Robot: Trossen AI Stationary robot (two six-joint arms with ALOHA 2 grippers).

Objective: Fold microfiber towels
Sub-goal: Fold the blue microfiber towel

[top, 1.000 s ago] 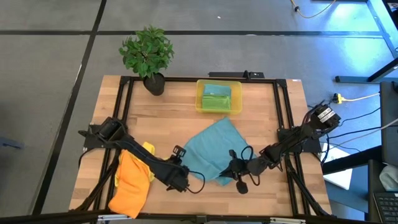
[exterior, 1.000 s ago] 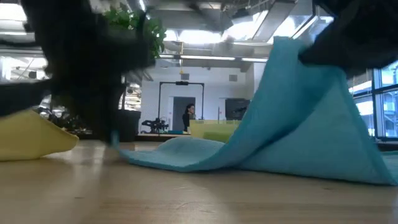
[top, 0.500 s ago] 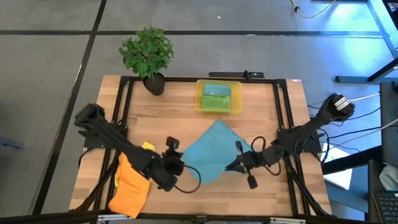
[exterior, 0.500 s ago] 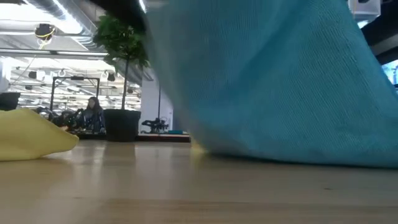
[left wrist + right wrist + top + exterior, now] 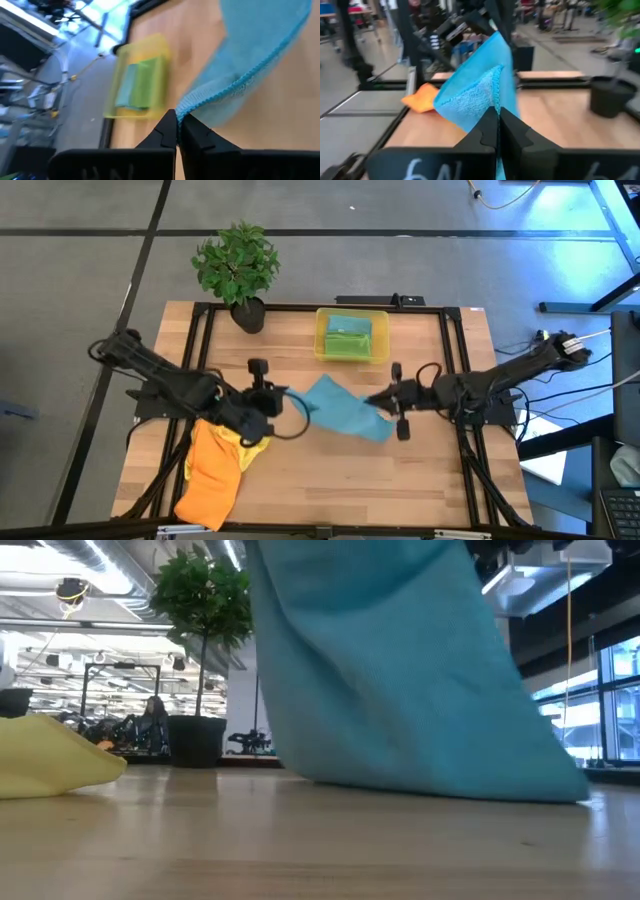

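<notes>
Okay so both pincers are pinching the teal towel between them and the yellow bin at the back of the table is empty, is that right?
Not quite. The yellow bin is not empty: a folded green towel lies in it, as the high view shows. The rest holds: the left pincer and the right pincer are both shut on the teal towel, which hangs between them.

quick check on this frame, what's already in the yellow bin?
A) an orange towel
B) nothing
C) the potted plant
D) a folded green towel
D: the high view shows a folded green towel lying inside the yellow bin; the orange towel is at the table's front left corner.
</notes>
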